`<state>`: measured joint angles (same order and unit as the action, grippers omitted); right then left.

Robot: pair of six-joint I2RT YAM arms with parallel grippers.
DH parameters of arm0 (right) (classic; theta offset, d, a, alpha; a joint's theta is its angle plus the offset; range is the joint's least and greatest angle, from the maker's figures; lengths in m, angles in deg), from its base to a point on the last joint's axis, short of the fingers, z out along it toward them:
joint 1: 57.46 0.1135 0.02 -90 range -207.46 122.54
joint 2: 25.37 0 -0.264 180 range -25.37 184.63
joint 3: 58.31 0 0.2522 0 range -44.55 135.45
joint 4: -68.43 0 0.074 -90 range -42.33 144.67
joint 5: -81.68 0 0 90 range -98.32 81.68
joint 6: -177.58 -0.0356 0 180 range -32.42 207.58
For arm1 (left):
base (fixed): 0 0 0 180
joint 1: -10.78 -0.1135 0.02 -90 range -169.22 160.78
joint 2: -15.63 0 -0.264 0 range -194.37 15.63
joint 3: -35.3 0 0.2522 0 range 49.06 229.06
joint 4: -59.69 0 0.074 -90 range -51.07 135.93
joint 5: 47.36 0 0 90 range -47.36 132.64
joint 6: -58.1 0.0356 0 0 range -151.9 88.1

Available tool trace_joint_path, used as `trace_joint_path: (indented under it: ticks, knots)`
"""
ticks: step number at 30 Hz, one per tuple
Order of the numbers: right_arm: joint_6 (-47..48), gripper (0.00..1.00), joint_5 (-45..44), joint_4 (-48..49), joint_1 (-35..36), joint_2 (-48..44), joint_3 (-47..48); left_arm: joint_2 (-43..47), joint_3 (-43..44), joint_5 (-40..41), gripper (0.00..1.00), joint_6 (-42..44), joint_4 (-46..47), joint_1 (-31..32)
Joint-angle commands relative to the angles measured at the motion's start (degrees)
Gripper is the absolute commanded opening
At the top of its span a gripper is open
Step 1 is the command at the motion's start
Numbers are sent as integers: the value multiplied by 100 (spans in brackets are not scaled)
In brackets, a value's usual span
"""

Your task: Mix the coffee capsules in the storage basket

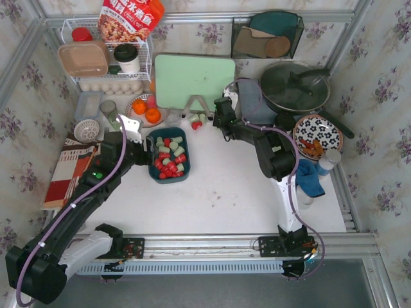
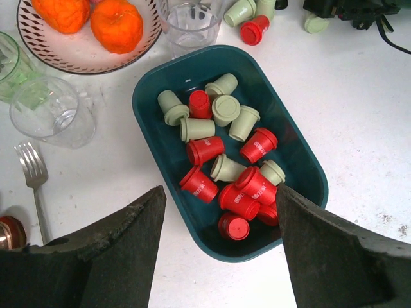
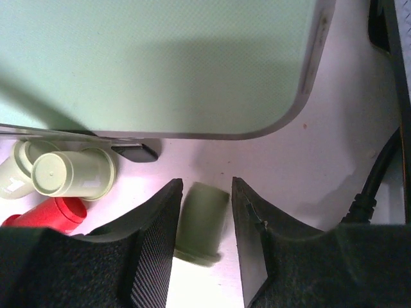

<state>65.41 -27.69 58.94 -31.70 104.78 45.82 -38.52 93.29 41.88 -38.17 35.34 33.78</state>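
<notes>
The dark teal storage basket point(image 1: 169, 180) sits left of centre and holds several red and pale green coffee capsules point(image 1: 169, 156) lying jumbled. In the left wrist view the basket point(image 2: 160, 102) lies below my left gripper point(image 2: 219, 188), which hangs open over its near end with nothing between the fingers. My left gripper point(image 1: 142, 154) is at the basket's left side. My right gripper point(image 1: 217, 122) is down by the pale green cutting board point(image 1: 194, 80). There my right gripper point(image 3: 205, 181) is part open around a green capsule point(image 3: 200, 221) lying on the table. Loose capsules point(image 3: 70, 173) lie to its left.
A plate of oranges point(image 1: 146, 110) and clear glasses point(image 2: 186, 25) stand behind the basket, and a fork point(image 2: 32, 173) lies to its left. A dark pan point(image 1: 294, 86), a patterned bowl point(image 1: 318, 135) and a blue cloth point(image 1: 310, 178) fill the right side.
</notes>
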Motion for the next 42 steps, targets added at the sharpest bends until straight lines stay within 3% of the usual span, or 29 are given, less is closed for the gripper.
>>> trace_joint_path:
  ticks: [1,8,15,24,27,34,42]
  knots:
    - [-163,44,154,-593,-9,60,34,27,-1,-92,72,-66,4,2]
    - [-292,45,342,-766,-2,-31,-68,59,-37,-92,72,-79,17,0]
    - [-324,34,482,-200,5,-745,-756,40,-141,-125,72,-75,191,2]
    - [254,30,1374,750,266,-2402,-2251,-198,-591,-1307,73,357,1309,41]
    - [560,31,1879,862,460,-3007,-2756,-202,-951,-1645,73,900,2102,295]
    - [557,31,3160,1522,776,-4141,-4117,-560,-1532,-1794,75,3616,3488,1656]
    - [506,31,4084,2260,783,-5035,-5119,-1207,-1467,-1869,76,3994,4390,1926]
